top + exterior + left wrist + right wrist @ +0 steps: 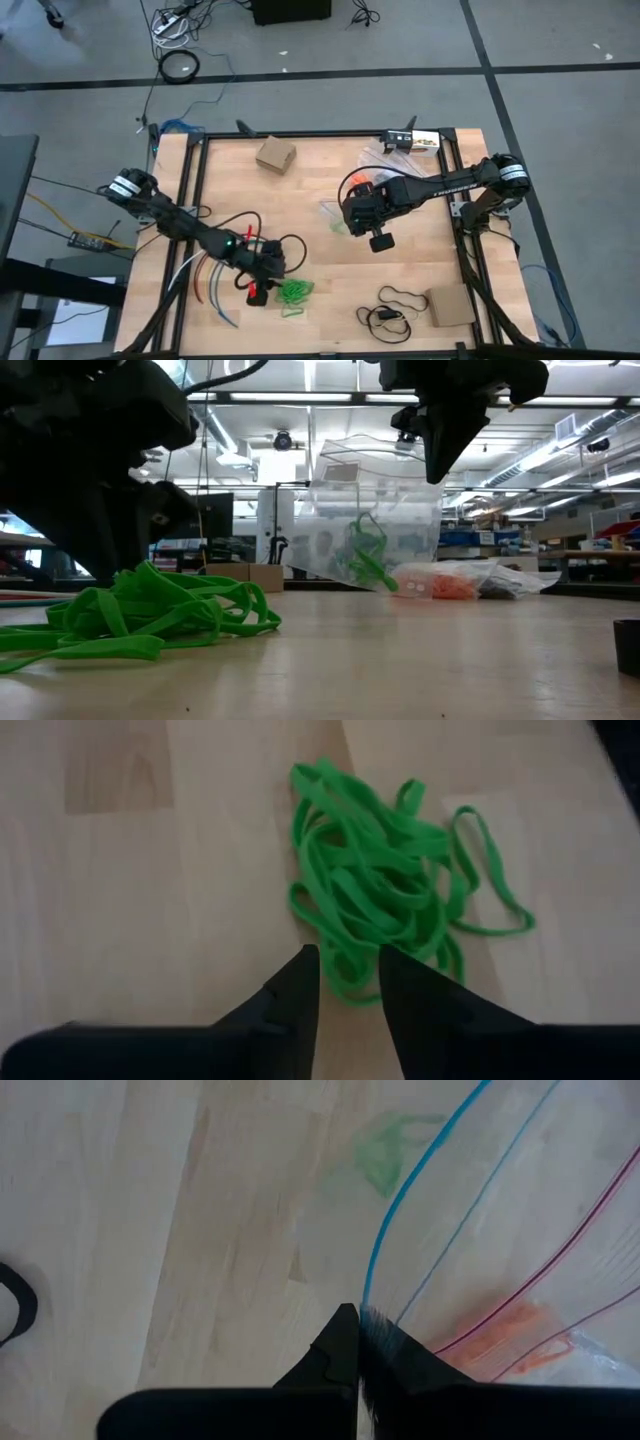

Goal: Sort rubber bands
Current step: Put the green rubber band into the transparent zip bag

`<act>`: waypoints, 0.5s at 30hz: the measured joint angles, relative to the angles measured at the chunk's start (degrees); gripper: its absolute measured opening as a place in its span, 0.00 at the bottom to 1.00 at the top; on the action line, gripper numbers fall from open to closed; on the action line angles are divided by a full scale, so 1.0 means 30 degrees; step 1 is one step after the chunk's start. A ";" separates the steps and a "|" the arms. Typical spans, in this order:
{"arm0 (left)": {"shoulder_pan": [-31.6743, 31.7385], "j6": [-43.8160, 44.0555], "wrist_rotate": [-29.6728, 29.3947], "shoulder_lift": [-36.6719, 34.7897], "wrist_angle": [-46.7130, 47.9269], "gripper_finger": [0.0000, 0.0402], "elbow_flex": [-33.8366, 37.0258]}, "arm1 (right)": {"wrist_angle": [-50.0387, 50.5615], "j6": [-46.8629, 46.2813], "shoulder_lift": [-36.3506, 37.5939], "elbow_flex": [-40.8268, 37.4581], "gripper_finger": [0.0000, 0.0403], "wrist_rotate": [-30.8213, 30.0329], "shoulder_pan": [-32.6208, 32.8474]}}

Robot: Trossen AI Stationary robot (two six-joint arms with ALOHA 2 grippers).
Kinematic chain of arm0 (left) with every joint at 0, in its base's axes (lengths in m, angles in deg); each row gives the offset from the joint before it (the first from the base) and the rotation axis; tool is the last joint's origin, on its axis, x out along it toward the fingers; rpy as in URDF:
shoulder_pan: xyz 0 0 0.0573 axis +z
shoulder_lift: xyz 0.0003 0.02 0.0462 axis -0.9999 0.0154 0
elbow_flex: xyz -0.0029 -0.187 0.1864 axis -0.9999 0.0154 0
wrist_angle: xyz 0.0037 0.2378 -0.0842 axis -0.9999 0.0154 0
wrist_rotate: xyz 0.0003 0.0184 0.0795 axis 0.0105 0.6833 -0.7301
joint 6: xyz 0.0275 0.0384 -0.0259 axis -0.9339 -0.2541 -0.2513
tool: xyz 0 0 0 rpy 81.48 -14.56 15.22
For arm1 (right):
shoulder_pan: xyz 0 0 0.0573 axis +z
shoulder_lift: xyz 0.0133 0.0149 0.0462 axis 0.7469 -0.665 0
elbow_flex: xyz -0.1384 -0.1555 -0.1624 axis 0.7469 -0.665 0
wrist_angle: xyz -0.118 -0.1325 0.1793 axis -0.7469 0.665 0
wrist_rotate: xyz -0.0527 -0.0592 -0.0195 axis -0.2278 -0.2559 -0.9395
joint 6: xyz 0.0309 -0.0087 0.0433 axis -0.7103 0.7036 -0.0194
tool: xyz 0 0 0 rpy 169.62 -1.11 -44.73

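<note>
one green rubber band heap [385, 885], two bags [375, 525]

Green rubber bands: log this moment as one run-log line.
left gripper: at green rubber bands | right gripper: shut on clear bag rim | bag: raised off table

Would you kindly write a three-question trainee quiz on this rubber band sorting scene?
1. True or false: the right gripper is shut on the rim of a clear bag.
2. What colour is the heap of bands in front of the left gripper? A orange, B green, C black.
3. Fill in: besides the held bag, which has a few green bands inside, another bag lying on the table holds ______ bands.

Key: 1 true; 2 B; 3 orange.
</note>
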 joint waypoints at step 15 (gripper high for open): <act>0.0865 -0.0080 0.1693 0.0033 -0.0136 0.20 0.0315 | -0.0242 0.0058 0.0000 0.0000 0.00 0.0000 0.0000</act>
